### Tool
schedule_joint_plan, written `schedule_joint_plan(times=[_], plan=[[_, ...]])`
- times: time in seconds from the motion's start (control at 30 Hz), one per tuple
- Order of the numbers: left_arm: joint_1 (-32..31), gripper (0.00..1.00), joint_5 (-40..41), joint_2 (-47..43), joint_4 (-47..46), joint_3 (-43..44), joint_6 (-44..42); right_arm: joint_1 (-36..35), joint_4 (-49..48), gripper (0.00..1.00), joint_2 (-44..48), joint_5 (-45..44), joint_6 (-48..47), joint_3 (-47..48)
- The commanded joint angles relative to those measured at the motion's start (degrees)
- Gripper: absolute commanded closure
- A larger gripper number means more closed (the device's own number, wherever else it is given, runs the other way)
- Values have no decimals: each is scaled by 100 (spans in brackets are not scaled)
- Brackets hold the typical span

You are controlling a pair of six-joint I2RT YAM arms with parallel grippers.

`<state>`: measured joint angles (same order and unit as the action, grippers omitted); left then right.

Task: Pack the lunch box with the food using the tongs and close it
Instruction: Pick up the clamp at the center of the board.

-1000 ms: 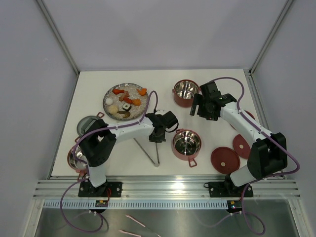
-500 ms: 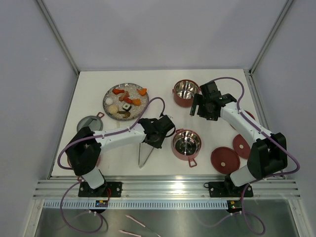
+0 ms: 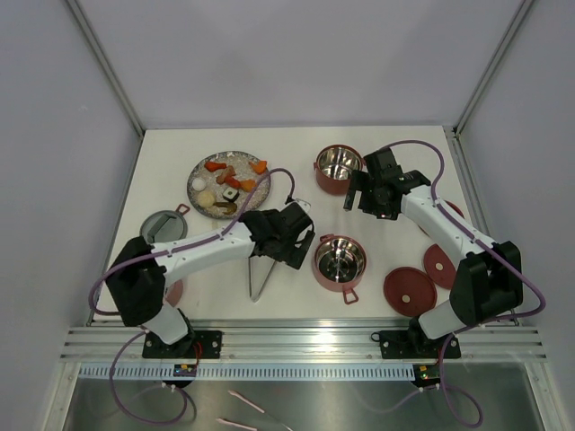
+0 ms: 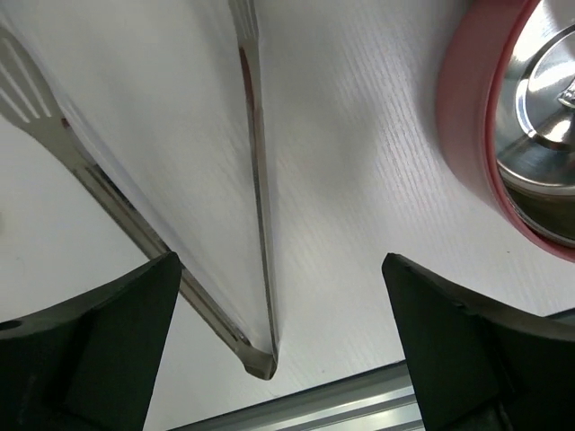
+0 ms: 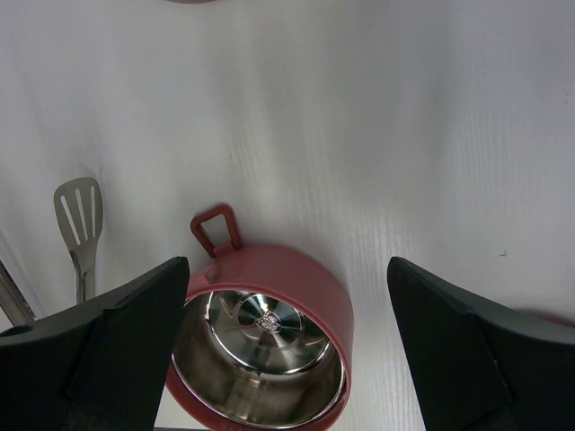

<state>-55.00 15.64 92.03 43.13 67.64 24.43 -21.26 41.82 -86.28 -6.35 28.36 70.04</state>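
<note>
The silvery tongs [image 3: 259, 280] lie flat on the table, their hinge end [image 4: 259, 363] towards the front rail. My left gripper [image 3: 286, 251] hovers over them, open [image 4: 280, 269], its fingers either side of the tongs and touching neither arm. A dark-red lunch box tier [image 3: 340, 260] with a shiny steel inside sits just right of it [image 4: 517, 135]. My right gripper [image 3: 354, 193] is open [image 5: 287, 265] above the bare table behind that tier [image 5: 260, 350], holding nothing. A second tier [image 3: 338, 168] stands further back. The food [image 3: 230, 182], orange, red and brown pieces, lies on the grey plate [image 3: 199, 172].
Flat red lids [image 3: 410, 289] [image 3: 440, 263] lie at the front right. A grey-topped round piece [image 3: 162, 224] and another red tier [image 3: 172, 292], half hidden by my left arm, sit at the left. One slotted tong tip [image 5: 79, 208] shows left of the tier.
My left gripper has gone from shut to wide open and let go of the tongs, which now lie on the table. The left arm rose. The right gripper opened slightly.
</note>
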Motion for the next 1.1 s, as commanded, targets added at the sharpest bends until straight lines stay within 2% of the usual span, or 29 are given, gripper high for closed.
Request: schedule_joint_plan(times=[0.0, 0.07, 0.27, 0.47, 0.67, 0.8, 0.93, 1.07], plan=[[7, 1, 501, -641, -112, -180, 395, 34, -95, 1, 138, 134, 3, -17], [7, 1, 842, -861, -121, -522, 904, 42, -113, 1, 138, 151, 12, -43], [7, 1, 1046, -1292, -279, -1384, 1898, 42, -78, 1, 76, 160, -15, -8], [-2, 1, 511, -1232, -612, -2122, 2698, 43, -95, 0, 111, 178, 3, -69], [-19, 4, 695, -863, -797, -2158, 2919, 43, -192, 1, 76, 353, 64, -122], [-19, 18, 818, -599, -991, -2105, 2875, 43, -192, 1, 76, 398, 73, -113], [33, 27, 906, -546, -1412, -2359, 2787, 43, -148, 1, 76, 371, 29, -105], [104, 25, 897, -493, -1763, -2518, 2691, 43, -166, 1, 103, 371, 55, -148]])
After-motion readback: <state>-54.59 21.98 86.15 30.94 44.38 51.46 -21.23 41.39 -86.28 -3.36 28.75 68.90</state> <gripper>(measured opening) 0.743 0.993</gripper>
